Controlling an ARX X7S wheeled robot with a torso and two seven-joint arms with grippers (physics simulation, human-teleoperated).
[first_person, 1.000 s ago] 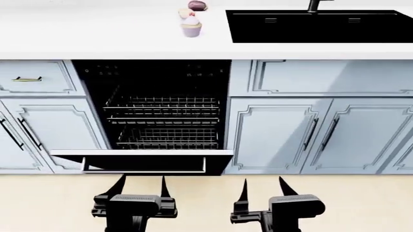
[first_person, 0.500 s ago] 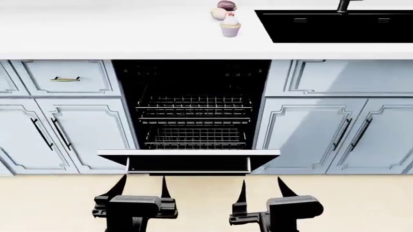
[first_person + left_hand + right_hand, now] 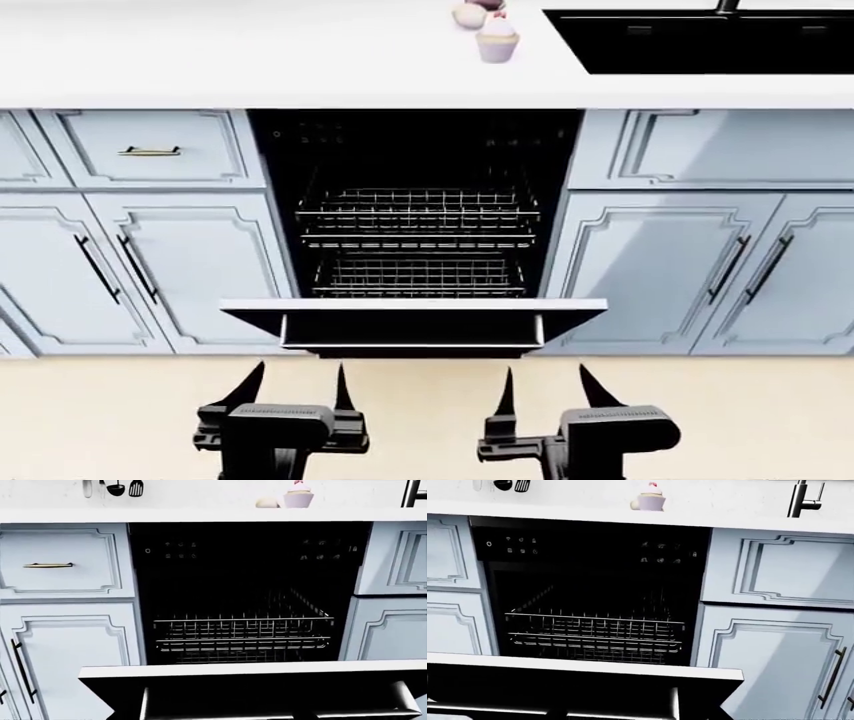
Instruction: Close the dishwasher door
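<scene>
Right now I'm lining up on the glossy black dishwasher door hanging partly open — left gripper and right gripper both spread, empty, needing to get under its edge and lift.

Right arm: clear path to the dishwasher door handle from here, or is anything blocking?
Probably yes. The right gripper sits open just short of the dishwasher door, which hangs partly open with its handle facing the arm. Nothing lies between them.

Two black grippers, left gripper and right gripper, with thin pointed jaws.
</scene>
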